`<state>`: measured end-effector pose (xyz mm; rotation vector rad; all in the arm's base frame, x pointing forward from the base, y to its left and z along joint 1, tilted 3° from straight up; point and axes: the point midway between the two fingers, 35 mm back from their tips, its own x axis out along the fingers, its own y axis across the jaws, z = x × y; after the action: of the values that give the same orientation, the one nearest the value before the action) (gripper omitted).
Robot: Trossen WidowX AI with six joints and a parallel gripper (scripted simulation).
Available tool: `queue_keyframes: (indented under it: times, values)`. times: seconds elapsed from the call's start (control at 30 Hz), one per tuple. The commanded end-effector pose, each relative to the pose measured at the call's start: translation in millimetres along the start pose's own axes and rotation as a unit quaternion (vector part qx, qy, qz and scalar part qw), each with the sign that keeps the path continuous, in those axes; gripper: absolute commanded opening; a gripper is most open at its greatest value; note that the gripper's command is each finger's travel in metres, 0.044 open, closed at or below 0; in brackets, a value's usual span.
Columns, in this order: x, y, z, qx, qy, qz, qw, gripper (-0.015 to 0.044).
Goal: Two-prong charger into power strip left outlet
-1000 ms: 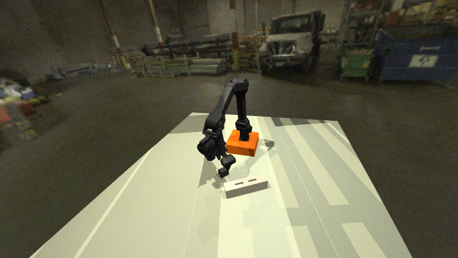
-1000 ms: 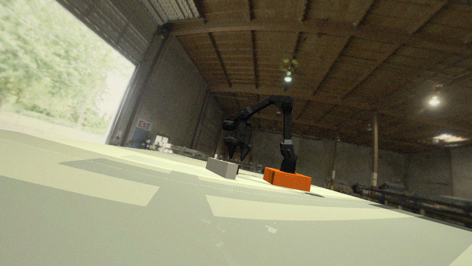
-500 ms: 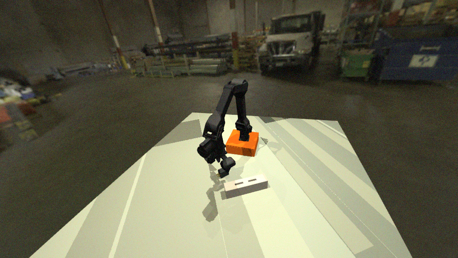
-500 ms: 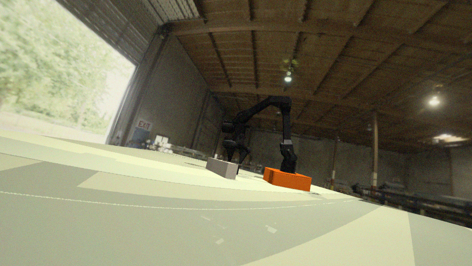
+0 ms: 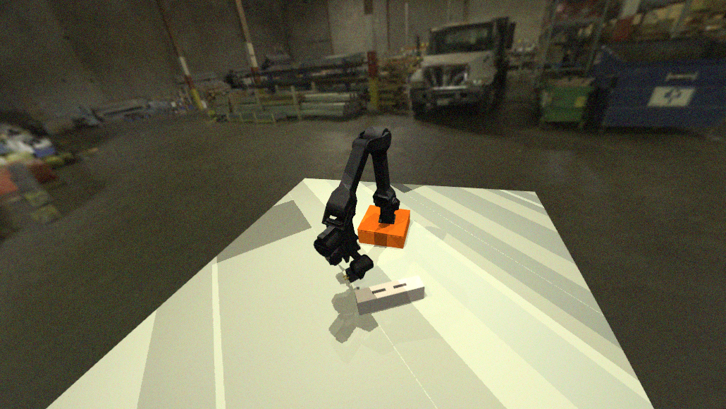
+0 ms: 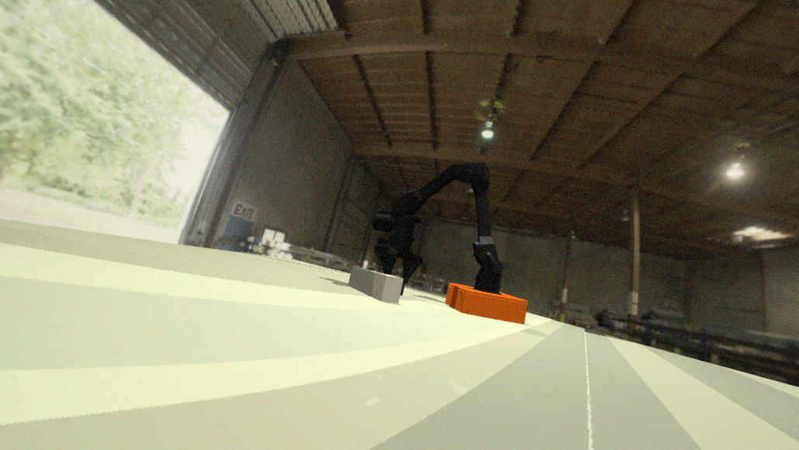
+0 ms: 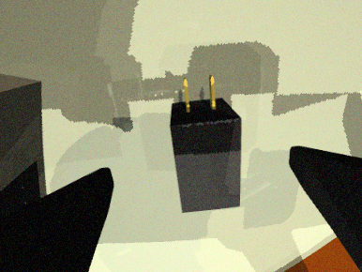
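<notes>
The black charger (image 7: 207,173) lies on the table with its two gold prongs (image 7: 212,94) (image 5: 345,277) pointing up the wrist view, away from the arm's base. In the top view its body is hard to tell from the black fingers. My gripper (image 7: 201,166) (image 5: 352,274) (image 6: 398,271) is open and low, with one finger on each side of the charger and space between them and its body. The pale power strip (image 5: 391,300) (image 6: 373,285) (image 7: 21,113) lies close beside the left finger in the wrist view. Its top shows two dark slots (image 5: 378,290) (image 5: 400,285) in the top view.
The orange base block (image 5: 380,237) (image 6: 489,307) (image 7: 328,257) carries the arm at the back of the table (image 5: 284,365). The power strip's near side stands close to the left finger. Shadows of the arm fall around the charger and strip.
</notes>
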<state>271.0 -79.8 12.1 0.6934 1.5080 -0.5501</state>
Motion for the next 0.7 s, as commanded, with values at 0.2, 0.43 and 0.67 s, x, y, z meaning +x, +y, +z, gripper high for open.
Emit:
queue_keyframes:
  times: [0.2, 0.43, 0.67]
  values:
    - [19, -2, -1, 0.000, 0.004, -0.005, 1.000, 0.0440]
    - [27, -3, -1, 0.000, 0.004, -0.005, 1.000, 0.0440]
    - [24, -1, 0, -0.002, 0.002, -0.001, 1.000, 0.0335]
